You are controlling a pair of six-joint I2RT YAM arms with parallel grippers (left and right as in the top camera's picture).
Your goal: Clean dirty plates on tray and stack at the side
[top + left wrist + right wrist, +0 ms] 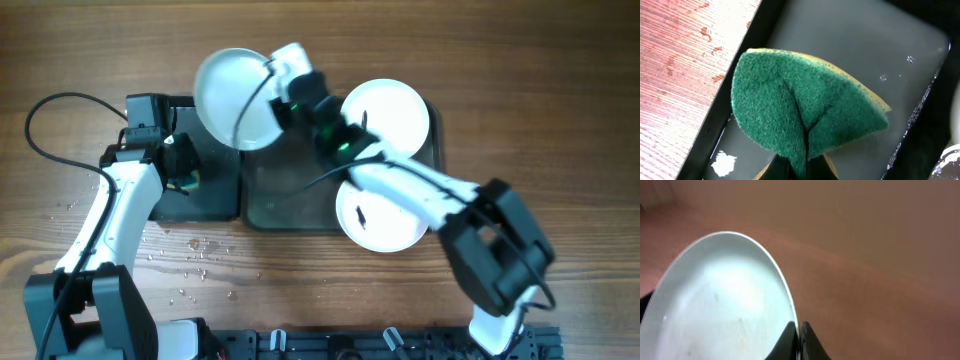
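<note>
A white plate (235, 100) sits above the upper left corner of the grey-green tray (290, 205), overlapping that corner. The right fingers (794, 340) are pinched tight on its rim; the wrist view shows its pale inner face with only faint marks. A second plate (392, 115) lies in the tray's upper right corner. A third plate (378, 225) lies at the lower right, partly under the right arm, with a small dark smear near its middle. Just left of the big tray, touching it, is a smaller black tray (215, 195) holding a shallow film of water. Over it, the left fingers (790, 172) are closed on a green sponge (805, 110) with a yellow backing, folded in the grip. Water drops (200, 250) dot the wooden worktop (560, 120) in front of the black tray.
</note>
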